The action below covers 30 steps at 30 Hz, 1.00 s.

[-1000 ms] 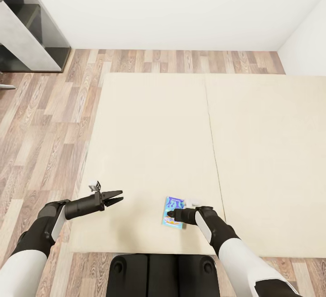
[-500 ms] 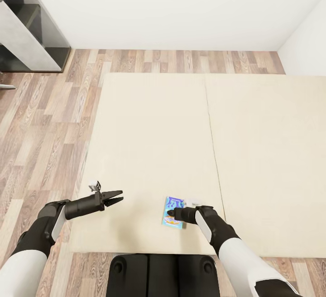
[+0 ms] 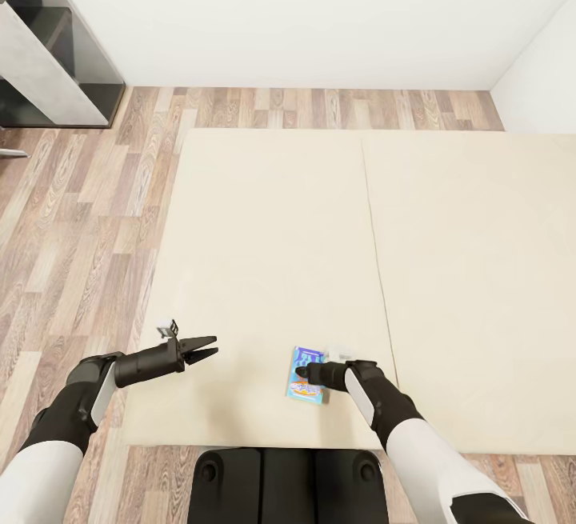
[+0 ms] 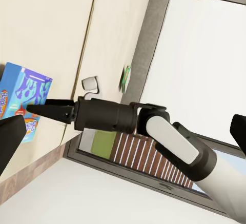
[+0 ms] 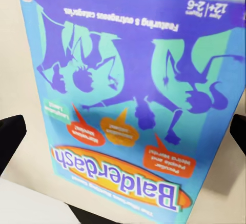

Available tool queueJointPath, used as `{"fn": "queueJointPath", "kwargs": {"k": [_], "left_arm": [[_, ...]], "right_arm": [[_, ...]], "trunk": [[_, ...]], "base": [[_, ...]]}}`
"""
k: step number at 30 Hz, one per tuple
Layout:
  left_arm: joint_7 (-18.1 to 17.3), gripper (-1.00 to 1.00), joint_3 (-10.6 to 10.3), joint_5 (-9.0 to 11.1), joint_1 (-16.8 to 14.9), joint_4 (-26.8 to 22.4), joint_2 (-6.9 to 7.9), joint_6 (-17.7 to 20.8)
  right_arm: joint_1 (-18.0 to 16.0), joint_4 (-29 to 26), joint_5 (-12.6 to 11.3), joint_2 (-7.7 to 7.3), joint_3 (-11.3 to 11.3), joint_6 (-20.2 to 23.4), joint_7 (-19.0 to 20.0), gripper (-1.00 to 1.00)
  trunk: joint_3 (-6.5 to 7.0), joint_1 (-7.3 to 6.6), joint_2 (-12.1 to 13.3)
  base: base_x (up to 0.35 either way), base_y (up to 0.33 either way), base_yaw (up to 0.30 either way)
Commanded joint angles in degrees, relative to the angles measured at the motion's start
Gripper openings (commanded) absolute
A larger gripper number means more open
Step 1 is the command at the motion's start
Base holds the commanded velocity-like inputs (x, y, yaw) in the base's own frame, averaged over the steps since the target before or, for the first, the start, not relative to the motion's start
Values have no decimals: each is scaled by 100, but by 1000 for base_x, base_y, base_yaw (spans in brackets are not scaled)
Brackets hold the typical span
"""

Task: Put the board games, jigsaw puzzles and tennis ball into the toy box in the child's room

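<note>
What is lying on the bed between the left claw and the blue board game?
Nothing. In the head view the stretch from the left claw to the blue board game is bare beige mattress of the bed.

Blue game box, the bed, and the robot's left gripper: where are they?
blue game box [image 5: 133, 106], right wrist view, middle of its cover.
bed [image 3: 272, 228], head view, bare left mattress pad.
left gripper [image 3: 210, 347], head view, between its fingertips.

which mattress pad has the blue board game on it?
The bed's left pad, near its front edge, with the right pincer over the blue board game. The right pad is bare.
</note>
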Motion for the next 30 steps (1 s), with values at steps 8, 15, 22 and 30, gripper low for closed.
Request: {"fn": "queueJointPath", "kwargs": {"k": [8, 15, 22, 30], "left_arm": [[-17, 100, 6, 3, -1, -1, 1, 60], [-17, 100, 8, 3, -1, -1, 1, 58], [-10, 100, -4, 3, -1, -1, 1, 60], [-9, 100, -8, 3, -1, -1, 1, 60]], "right_arm": [[0, -67, -52, -9, 24, 27, -19, 100], [0, -88, -50, -9, 24, 19, -19, 100], [0, -92, -51, -9, 24, 26, -19, 100], [0, -87, -47, -3, 24, 32, -24, 100]], "trunk": [[-6, 3, -8], [-6, 3, -8], [-6, 3, -8], [-6, 3, -8]], "base": [[0, 0, 0], [0, 0, 0], [0, 0, 0], [0, 0, 0]]}}
